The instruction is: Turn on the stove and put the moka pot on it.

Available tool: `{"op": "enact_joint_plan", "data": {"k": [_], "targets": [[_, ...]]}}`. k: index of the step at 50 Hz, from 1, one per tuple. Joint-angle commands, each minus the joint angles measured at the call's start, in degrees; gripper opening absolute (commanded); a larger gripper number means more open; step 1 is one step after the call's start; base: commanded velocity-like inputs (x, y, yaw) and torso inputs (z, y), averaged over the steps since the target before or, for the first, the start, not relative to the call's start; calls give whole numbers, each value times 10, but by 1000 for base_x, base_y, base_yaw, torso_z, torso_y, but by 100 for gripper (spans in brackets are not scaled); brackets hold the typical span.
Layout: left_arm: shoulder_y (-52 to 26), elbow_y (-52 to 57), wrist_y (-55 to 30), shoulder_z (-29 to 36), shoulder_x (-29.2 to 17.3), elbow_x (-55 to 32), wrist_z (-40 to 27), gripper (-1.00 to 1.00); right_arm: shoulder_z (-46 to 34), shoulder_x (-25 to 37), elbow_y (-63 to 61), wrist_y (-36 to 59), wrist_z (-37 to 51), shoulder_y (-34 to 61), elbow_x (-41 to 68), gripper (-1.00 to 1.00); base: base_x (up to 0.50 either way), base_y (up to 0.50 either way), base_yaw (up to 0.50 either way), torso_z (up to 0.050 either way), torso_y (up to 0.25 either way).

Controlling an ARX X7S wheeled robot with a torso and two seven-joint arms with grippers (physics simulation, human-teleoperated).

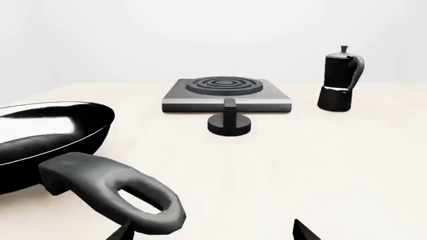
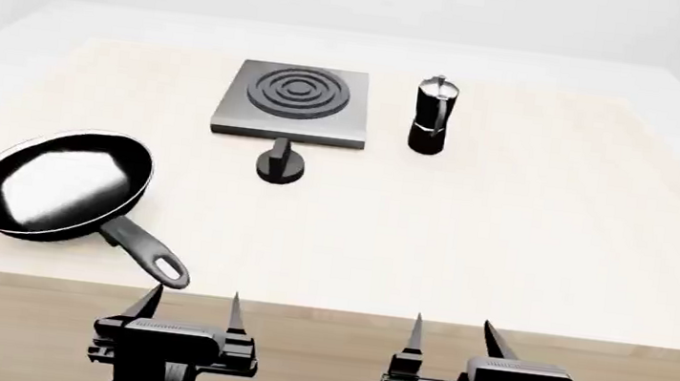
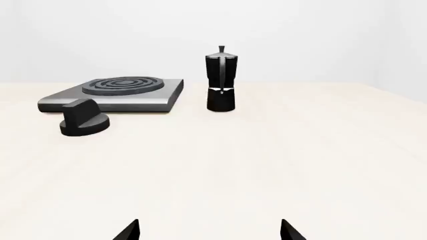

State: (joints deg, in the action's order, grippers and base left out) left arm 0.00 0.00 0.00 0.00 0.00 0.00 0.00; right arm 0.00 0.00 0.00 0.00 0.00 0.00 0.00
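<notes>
**Both grippers wait at the near edge of the desk**

The left gripper (image 2: pixel 188 306) hangs at the near edge of the desk (image 2: pixel 501 247). Its two thin fingers are spread apart and hold nothing. The right gripper (image 2: pixel 452 333) is beside it at the same edge. Its fingers are spread apart too, and they are empty.

Closest to the left gripper is a black frying pan (image 2: pixel 59 183). It lies flat on the desk, on the left side. Its handle (image 2: pixel 147 253) points toward the near edge, close to the left gripper. The pan has nothing in it. Its inside is shiny with a bright white glare.

Farther out, near the middle of the desk, is a small round black knob (image 2: pixel 281 163). It sits on the desk, just in front of the stove (image 2: pixel 293 101). The grip on top of the knob points at the stove.

The stove is a flat grey square with dark rings in the middle. Nothing stands on the rings.

The moka pot (image 2: pixel 432 115) stands upright on the desk, just to the right of the stove and not touching it. It is black, with a knob on its closed lid and a handle on its side. What is inside it cannot be seen. It is well apart from both grippers.
</notes>
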Motion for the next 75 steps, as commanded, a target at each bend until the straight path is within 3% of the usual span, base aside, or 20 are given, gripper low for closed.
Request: {"op": "enact_joint_plan", "data": {"k": [1, 2, 7, 16, 18, 22, 26, 39, 47, 75], "targets": [[0, 0, -1, 8, -7, -7, -8, 100, -18, 14, 0, 0, 18, 0, 14, 100, 0, 0, 0, 0, 0], [0, 0, -1, 10, -9, -14, -10, 100, -21, 16, 33, -31, 19, 2, 15, 100, 0, 0, 0, 0, 0], [5, 12, -8, 18, -21, -60, 5, 100, -33, 24, 1, -2, 31, 3, 15, 100, 0, 0, 0, 0, 0], [10, 65, -23, 40, -43, -28, -22, 100, -48, 34, -9, -16, 50, 12, 10, 100, 0, 0, 0, 0, 0], [13, 104, -36, 46, -54, -23, -18, 100, -42, 36, -85, 44, 53, 16, 23, 100, 0, 0, 0, 0, 0], [7, 194, -65, 25, -69, -15, -38, 100, -44, 46, -155, 77, 61, 33, 18, 100, 0, 0, 0, 0, 0], [-11, 292, -137, 18, -86, -8, -42, 100, -41, 52, -239, 146, 60, 62, 36, 100, 0, 0, 0, 0, 0], [-75, 472, -265, 22, -108, -6, -46, 100, -39, 74, -380, 260, 73, 129, 42, 100, 0, 0, 0, 0, 0], [-88, 489, -298, 48, -121, 19, -53, 100, -33, 79, -395, 275, 79, 141, 54, 100, 0, 0, 0, 12, 0], [-68, 475, -263, 46, -126, -19, -65, 100, -54, 85, -399, 238, 99, 119, 57, 100, 0, 0, 0, 50, 0]]}}
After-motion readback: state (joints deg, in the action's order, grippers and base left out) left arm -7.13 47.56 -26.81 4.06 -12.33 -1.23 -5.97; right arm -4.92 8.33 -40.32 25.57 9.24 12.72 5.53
